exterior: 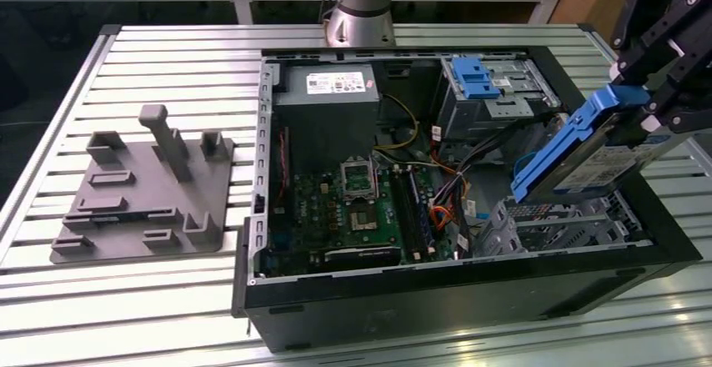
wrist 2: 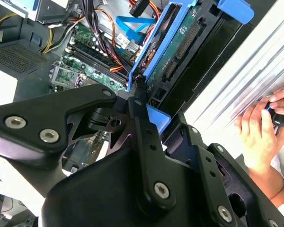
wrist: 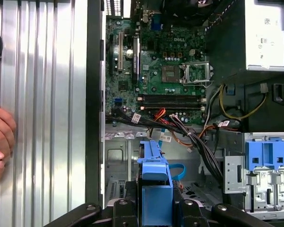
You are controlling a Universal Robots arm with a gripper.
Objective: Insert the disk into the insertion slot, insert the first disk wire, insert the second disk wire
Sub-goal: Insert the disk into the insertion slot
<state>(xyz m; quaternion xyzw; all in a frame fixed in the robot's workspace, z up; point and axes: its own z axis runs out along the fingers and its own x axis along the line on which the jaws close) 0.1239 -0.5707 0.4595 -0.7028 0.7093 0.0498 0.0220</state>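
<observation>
My gripper (exterior: 643, 104) is shut on the disk (exterior: 584, 157), a silver drive in a bright blue carrier. The disk hangs tilted, its lower end just above the insertion slot (exterior: 562, 227), the low perforated silver cage in the case's near corner at the exterior view's right. In the second wrist view the disk (wrist 2: 180, 45) shows its green board underside, and black fingers (wrist 2: 141, 106) clamp the carrier's end. In the first wrist view the blue carrier (wrist: 154, 187) is edge-on between the black finger links. Loose wires (exterior: 451, 193) lie beside the slot, among them a blue ribbon cable (wrist: 178, 170).
The open black computer case (exterior: 445, 296) holds a motherboard (exterior: 350, 208), a power supply (exterior: 325, 92) and a taller cage with a blue latch (exterior: 481, 79). A grey fixture (exterior: 145, 192) lies on the slatted table. A person's hand (wrist 2: 260, 127) rests beside the case.
</observation>
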